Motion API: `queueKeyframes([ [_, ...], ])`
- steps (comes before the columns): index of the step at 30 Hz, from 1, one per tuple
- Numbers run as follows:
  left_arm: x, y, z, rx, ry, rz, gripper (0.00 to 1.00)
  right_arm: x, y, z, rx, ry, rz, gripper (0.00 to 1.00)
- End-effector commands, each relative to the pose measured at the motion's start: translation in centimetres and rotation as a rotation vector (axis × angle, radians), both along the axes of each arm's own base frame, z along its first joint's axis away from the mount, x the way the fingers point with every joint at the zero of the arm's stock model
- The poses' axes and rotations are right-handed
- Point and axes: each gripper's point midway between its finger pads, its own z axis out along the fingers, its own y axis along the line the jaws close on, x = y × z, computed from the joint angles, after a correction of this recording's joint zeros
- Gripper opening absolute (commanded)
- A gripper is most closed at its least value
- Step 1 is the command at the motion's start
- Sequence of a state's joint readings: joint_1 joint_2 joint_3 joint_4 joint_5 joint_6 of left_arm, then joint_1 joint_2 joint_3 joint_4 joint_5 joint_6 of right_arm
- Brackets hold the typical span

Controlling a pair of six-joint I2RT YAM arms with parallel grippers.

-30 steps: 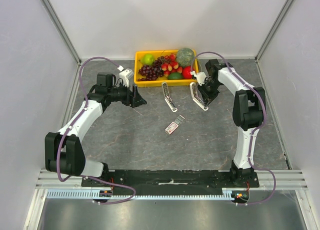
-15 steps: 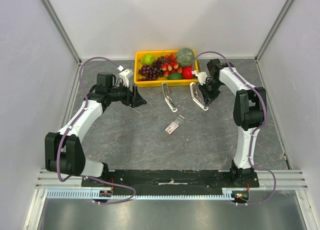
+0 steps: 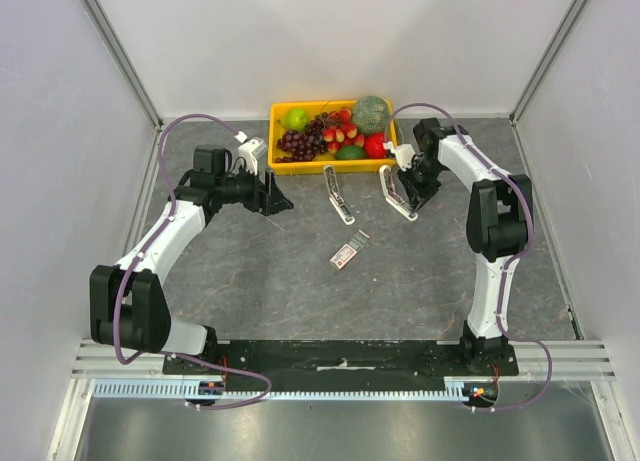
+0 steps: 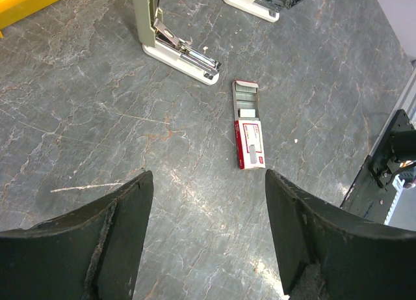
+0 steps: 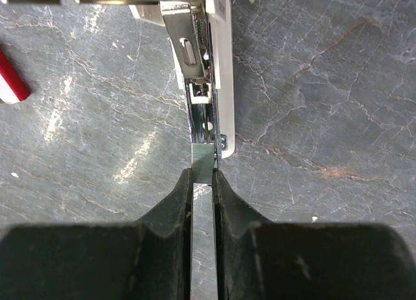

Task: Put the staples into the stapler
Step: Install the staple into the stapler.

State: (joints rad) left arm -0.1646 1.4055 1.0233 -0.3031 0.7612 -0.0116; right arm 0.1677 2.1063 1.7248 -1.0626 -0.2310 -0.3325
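Staples box (image 4: 249, 134), red and white with print too small to read, lies open on the table (image 4: 84, 118) before the spread left gripper (image 4: 208, 179). Farther, the right gripper (image 5: 203, 179) pinches a silvery strip (image 5: 202, 158) meeting the end of the open stapler (image 5: 201, 79).

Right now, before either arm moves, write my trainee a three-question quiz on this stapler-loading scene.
1. True or false: the left gripper is shut on the small flat red-and-white staple box.
2. Pick one: the right gripper pinches A) the staple box, B) a thin silvery staple strip, C) nothing.
3. Missing word: the strip's tip is lined up with the metal channel of the open white ___.

Key
1. False: its jaws stand open above the table, and the box lies apart from them.
2. B.
3. stapler.
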Motion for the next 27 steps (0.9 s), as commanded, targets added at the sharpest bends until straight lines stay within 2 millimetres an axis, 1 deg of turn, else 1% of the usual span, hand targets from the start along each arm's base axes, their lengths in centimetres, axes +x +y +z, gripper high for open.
queueKeyframes([
  [1,0.55,-0.06,0.28,-0.004,-0.046,-0.020,0.76,0.59,0.19,1.69,-0.006,-0.053,0.008,0.05],
  [8,0.52,-0.06,0.22,-0.005,-0.044,-0.020,0.76,0.72,0.09,1.59,-0.019,-0.058,0.011,0.10],
  [19,0.56,-0.06,0.18,-0.004,-0.045,-0.020,0.76,0.75,0.14,1.62,-0.023,-0.060,0.013,0.14],
  [22,0.56,-0.06,0.18,-0.004,-0.045,-0.020,0.76,0.68,0.25,1.58,-0.023,-0.059,0.016,0.17],
  [27,0.56,-0.06,0.19,-0.004,-0.045,-0.020,0.76,0.67,0.45,1.61,-0.026,-0.061,0.022,0.19],
])
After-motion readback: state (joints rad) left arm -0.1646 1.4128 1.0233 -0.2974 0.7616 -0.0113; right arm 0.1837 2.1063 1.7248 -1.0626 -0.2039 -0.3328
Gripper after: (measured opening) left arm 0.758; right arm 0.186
